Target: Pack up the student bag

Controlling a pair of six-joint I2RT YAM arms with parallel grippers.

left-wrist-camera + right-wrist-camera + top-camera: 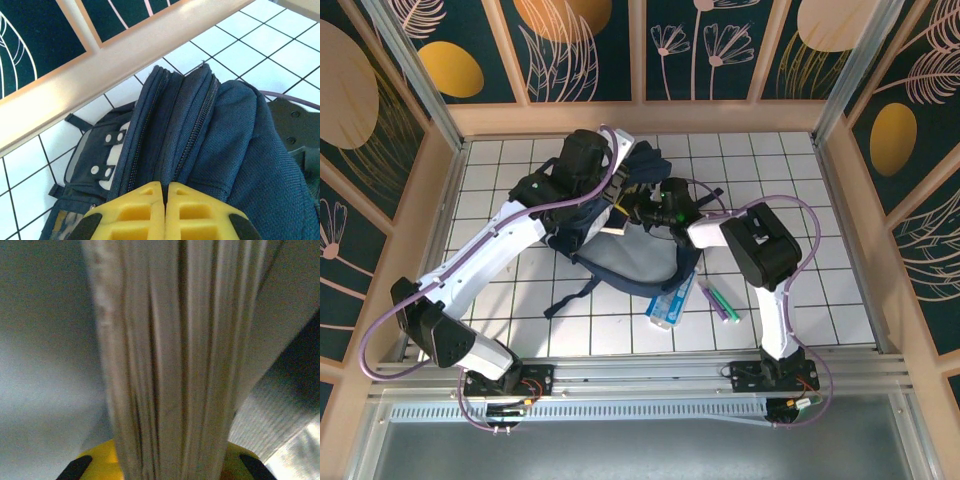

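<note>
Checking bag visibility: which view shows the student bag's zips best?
Left wrist: the student bag is close up, its zip rows sharp. Top external has it small and partly hidden under the left arm and right arm. Right wrist has blurred book pages; the grey beside them may be bag lining.

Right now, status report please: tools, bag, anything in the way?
Left tool shut, at the student bag's top. Right tool shut on a book, pages showing. Pens and flat pack loose beside bag.

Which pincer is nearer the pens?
Right. The right pincer, holding a book at the student bag, is up-left of the pens; the left pincer grips the bag farther up.
</note>
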